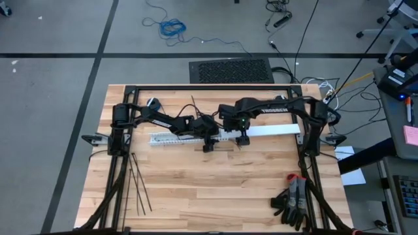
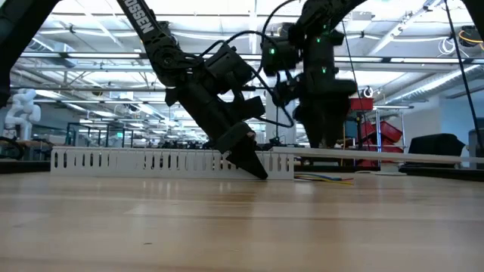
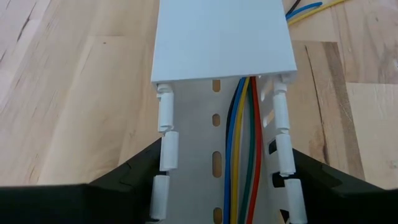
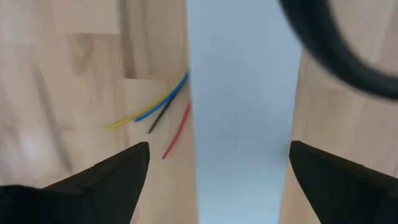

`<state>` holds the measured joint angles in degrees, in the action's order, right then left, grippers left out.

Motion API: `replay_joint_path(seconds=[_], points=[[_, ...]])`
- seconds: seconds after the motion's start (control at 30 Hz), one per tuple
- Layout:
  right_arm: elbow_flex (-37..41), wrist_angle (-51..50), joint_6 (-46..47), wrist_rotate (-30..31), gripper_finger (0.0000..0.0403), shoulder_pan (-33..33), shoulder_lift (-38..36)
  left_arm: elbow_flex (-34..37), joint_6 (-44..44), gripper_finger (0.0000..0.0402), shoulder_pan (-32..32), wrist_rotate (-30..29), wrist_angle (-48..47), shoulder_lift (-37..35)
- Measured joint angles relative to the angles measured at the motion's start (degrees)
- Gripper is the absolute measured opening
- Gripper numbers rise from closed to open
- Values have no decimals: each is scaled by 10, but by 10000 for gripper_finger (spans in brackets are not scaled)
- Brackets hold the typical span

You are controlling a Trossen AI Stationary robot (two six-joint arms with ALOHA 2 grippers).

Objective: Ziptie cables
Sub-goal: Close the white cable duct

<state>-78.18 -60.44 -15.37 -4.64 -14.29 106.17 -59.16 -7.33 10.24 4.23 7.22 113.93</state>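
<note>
A long white slotted duct lies flat across the middle of the table. The cables, coloured wires, run along inside its open channel and pass under a white cover. Their loose ends stick out beside the cover onto the wood. My left gripper is shut on the duct's open part, just short of the cover's end. My right gripper hangs open above the cover, one finger on each side of it and clear of it. The zipties, thin black strips, lie on the table near its left front. My left gripper pinches the duct between its two fingers, one on each slotted side wall, right beside the cover's end. The fingers slant down from the table's left and stand across the duct. The duct stays flat on the table.
A pair of black gloves lies at the table's near right corner. The arms' black frame runs along the far edge and both sides. Bare wood lies between the duct and the near edge.
</note>
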Motion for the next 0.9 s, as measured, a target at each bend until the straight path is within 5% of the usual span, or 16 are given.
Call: replay_joint_path(seconds=[0.3,0.4,0.63,0.9], points=[[-20,15,54,29,352,6,-59,0,0,238,0,0,0,0],[2,60,62,17,287,13,-59,0,0,238,0,0,0,0],[43,149,53,1,30,32,-57,0,0,238,0,0,0,0],[77,223,44,3,2,28,-58,0,0,238,0,0,0,0]])
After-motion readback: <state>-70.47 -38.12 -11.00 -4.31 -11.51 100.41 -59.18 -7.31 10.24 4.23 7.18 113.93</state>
